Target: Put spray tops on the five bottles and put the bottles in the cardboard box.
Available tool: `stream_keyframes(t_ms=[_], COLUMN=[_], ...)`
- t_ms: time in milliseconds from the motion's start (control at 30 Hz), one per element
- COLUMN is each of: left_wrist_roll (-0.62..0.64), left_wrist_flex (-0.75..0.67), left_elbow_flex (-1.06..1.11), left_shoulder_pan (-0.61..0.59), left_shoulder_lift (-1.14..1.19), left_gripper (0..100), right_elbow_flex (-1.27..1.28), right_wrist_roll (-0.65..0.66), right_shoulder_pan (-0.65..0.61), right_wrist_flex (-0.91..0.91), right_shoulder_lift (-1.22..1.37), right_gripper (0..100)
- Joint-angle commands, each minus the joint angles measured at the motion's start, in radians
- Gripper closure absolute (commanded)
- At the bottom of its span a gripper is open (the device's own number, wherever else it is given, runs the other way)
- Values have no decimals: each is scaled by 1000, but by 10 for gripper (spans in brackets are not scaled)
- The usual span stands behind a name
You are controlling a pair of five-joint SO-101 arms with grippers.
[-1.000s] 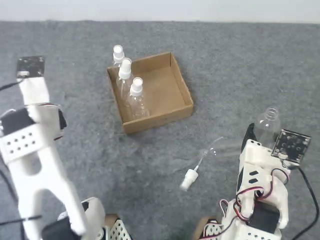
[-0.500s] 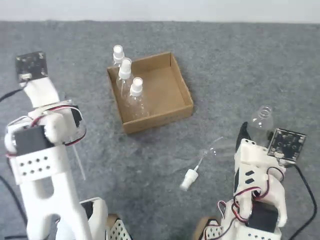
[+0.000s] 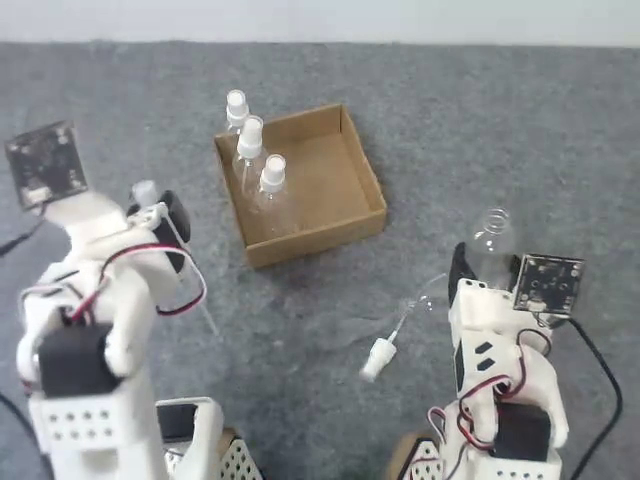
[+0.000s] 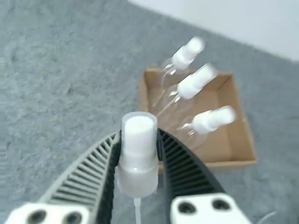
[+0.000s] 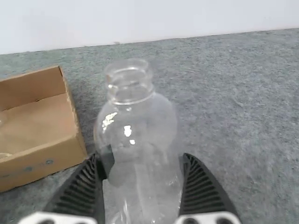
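My left gripper [image 4: 138, 135] is shut on a white spray top [image 4: 138, 161], whose thin tube hangs below it. From above, that gripper [image 3: 155, 200] is held up left of the cardboard box [image 3: 365, 170]. My right gripper [image 5: 140, 161] is shut on an open-necked clear bottle [image 5: 133, 116], held upright at the right front [image 3: 493, 235]. Three bottles with spray tops [image 3: 272, 185] stand along the box's left side. Another spray top [image 3: 380, 358] lies on the carpet between the arms.
A faint clear shape [image 3: 428, 292], perhaps a bottle on its side, lies by the loose spray top's tube, partly behind my right arm. Grey carpet covers the table. The box's right half [image 3: 335, 175] holds nothing.
My left arm has risen and swung toward the box with the spray top. My right arm has carried the open bottle slightly left.
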Motion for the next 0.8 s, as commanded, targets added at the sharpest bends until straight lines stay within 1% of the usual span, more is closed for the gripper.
stream_keyframes(t_ms=[0, 233, 333, 500, 633, 767], left_wrist_roll=[63, 124, 126, 126, 126, 126], left_wrist_flex=[-95, -282, -397, -614, -738, -775], left_elbow_flex=[8, 136, 214, 358, 435, 458], left_shoulder_pan=[64, 170, 219, 287, 296, 296], left_shoulder_lift=[-94, -235, -308, -437, -525, -580], left_gripper=[987, 987, 987, 987, 987, 987], right_elbow_flex=[-8, -12, -14, -12, -9, -9], right_wrist_roll=[-3, -2, -2, 3, 109, 206], right_shoulder_pan=[-70, -208, -263, -335, -417, -492], right_wrist_flex=[-28, -39, -56, -145, -160, -176], right_shoulder_lift=[-15, -15, -15, -15, -15, -15], right_gripper=[992, 992, 992, 992, 992, 992])
